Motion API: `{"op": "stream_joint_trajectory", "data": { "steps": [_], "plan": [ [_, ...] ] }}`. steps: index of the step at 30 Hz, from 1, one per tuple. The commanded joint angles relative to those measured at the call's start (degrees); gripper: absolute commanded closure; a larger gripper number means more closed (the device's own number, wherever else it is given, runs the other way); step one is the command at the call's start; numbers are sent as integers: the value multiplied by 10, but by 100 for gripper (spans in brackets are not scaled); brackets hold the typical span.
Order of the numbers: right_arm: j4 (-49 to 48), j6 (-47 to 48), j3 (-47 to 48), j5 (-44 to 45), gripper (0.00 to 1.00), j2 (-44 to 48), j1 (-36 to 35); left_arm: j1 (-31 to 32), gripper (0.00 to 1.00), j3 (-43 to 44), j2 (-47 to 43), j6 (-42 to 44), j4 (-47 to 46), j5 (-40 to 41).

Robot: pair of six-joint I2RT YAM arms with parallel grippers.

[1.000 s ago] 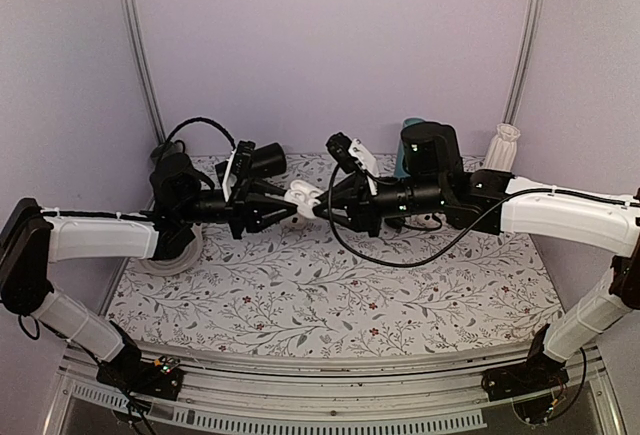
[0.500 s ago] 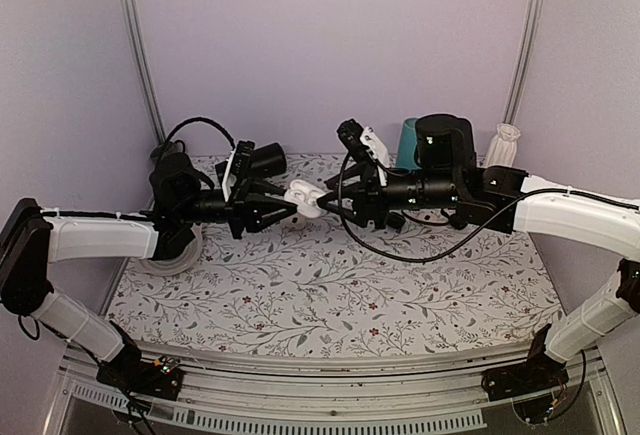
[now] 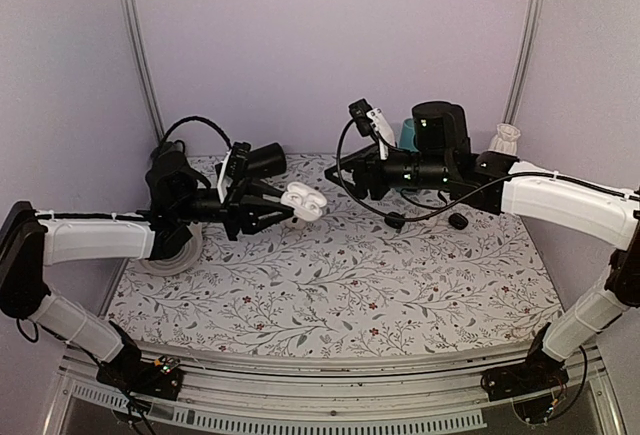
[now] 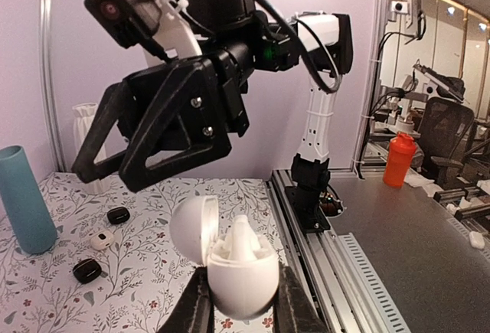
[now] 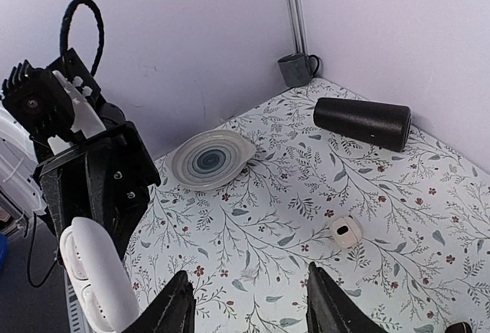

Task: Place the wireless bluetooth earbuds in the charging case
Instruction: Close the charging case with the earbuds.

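The white charging case [image 4: 243, 275] hangs above the table with its lid [image 4: 190, 230] swung open toward the back. My left gripper [image 4: 241, 306] is shut on its lower half. A white earbud [image 4: 239, 239] stands in the case, stem up. In the top view the case [image 3: 305, 202] sits at the tip of the left gripper [image 3: 288, 207]. My right gripper [image 3: 342, 179] is a short way to its right, apart from it. It [image 5: 249, 310] is open, with nothing between its fingers. The case [image 5: 96, 275] shows at the lower left of the right wrist view.
Two small black lumps [image 3: 395, 220] [image 3: 458, 221] and a white round piece [image 5: 346, 232] lie on the floral table. A teal cup [image 3: 410, 133] and a white vase [image 3: 505, 140] stand at the back right. A striped plate [image 5: 210, 158], a black cylinder [image 5: 364, 122] and a dark mug [image 5: 295, 69] are on the left side.
My right gripper has opened and drawn back to the right, away from the case. The left gripper has kept the case in the same place.
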State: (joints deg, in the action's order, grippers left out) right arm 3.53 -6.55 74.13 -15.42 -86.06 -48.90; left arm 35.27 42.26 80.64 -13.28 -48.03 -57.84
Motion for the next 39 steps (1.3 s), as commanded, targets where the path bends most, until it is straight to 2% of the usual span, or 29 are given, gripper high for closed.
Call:
{"op": "stream_joint_trajectory", "data": {
  "steps": [1, 7, 13, 19, 27, 33, 39],
  "plan": [
    [24, -12, 26, -45, 50, -31, 0, 10, 100, 14, -12, 14, 5, -16],
    [11, 6, 28, -130, 49, -36, -2, 10, 100, 16, -7, 17, 11, -11],
    [-16, 26, 5, -170, 49, -12, -12, 10, 100, 22, -3, 26, 38, 7],
    [-12, 32, 0, -170, 49, -9, -15, 10, 100, 22, -4, 25, 39, 15],
    [-25, 25, -16, -127, 47, 9, -15, 9, 100, 22, -4, 21, 45, 25],
    [-54, 21, -41, -184, 43, 18, -15, 9, 100, 21, -1, 6, 37, 25],
    [-82, 7, -60, -227, 42, 7, -15, 9, 100, 20, 8, -35, -4, 16]
  ]
}}
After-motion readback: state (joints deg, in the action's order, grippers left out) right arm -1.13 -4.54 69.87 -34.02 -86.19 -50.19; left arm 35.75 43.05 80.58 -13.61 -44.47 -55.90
